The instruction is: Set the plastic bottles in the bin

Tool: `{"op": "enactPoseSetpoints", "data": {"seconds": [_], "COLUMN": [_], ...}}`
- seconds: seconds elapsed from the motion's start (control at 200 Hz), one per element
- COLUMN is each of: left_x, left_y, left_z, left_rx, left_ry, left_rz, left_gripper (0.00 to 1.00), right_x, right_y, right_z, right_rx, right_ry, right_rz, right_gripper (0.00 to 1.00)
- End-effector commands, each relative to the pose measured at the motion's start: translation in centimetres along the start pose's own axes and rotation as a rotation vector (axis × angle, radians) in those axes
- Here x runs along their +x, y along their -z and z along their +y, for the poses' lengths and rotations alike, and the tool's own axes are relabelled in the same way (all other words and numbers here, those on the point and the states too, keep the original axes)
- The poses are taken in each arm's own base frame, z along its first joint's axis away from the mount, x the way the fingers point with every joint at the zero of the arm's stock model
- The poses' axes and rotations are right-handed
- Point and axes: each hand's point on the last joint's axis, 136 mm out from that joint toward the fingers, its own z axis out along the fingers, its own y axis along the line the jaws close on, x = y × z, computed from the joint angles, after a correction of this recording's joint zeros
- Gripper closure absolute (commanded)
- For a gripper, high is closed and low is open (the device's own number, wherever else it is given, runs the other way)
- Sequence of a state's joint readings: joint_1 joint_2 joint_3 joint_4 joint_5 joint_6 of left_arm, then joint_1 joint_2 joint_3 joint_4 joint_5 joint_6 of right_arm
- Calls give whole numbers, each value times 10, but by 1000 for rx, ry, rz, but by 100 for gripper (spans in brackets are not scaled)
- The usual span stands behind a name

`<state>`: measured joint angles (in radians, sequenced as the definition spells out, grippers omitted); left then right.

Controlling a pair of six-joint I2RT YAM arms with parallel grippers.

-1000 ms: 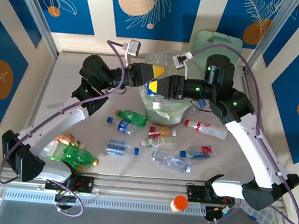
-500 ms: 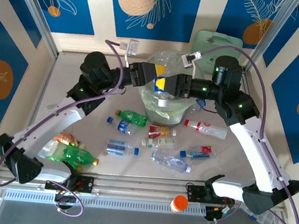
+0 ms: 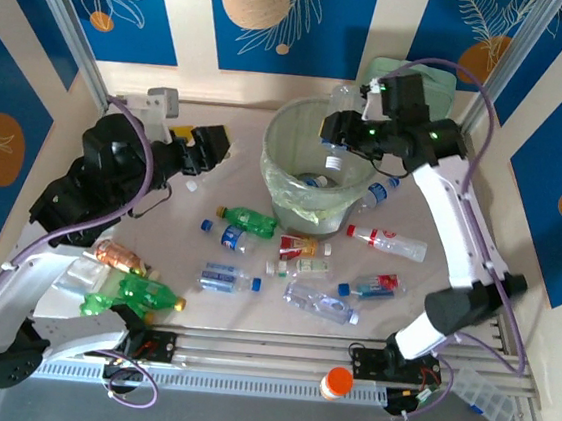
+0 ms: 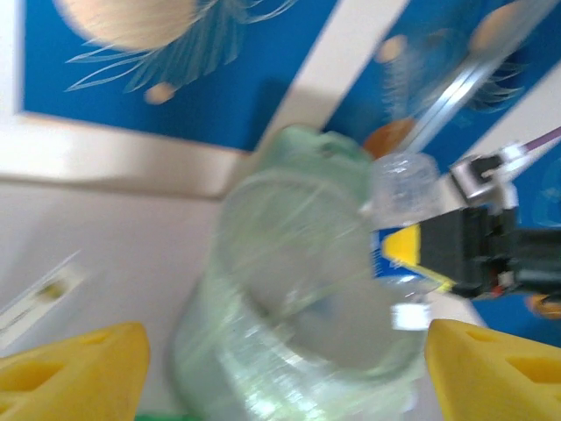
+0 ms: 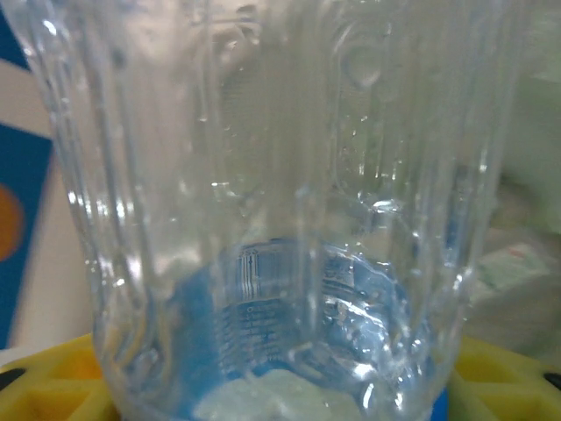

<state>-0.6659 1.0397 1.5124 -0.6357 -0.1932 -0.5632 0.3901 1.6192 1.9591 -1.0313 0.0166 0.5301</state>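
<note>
Now your left end effector has backed off, wide; your right end effector grips a bottle over the bin.

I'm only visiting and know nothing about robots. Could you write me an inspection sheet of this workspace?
Surface: pale tabletop, littered.
Job's things: round bin with green liner, upright; about a dozen bottles lie before and beside it, one a green bottle.
Clutter: loose white cap; orange-capped item on the front rail; mint-green case behind the bin.
Pincers: left pincer open, empty; right pincer shut on a clear bottle above the bin's rim.
Cables: purple cables loop off both arms.
Surroundings: blue wall panels with leaf patterns.
</note>
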Motion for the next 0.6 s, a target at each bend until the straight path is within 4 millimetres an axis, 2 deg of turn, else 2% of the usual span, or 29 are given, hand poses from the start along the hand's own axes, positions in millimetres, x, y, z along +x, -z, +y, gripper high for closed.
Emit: {"op": "enactPoseSetpoints", "data": {"seconds": [0.0, 0.19, 0.395, 0.595], "left_x": [34, 39, 51, 61], "left_y": [10, 18, 21, 23], "left_z": [48, 52, 60, 62], "left_rx": [-209, -196, -207, -183], "left_ry": [-75, -91, -92, -79], "left_rz": [97, 92, 106, 112], "left_gripper": [19, 18, 17, 17], "right_x": [18, 38, 38, 60], "right_y": [-8, -44, -76, -112], "right_z": [-43, -62, -74, -90], "right_rx": [299, 431, 505, 537], "right_ry": [84, 97, 95, 37], "right_rz": [81, 270, 335, 444], "right_gripper": [61, 56, 53, 50]}}
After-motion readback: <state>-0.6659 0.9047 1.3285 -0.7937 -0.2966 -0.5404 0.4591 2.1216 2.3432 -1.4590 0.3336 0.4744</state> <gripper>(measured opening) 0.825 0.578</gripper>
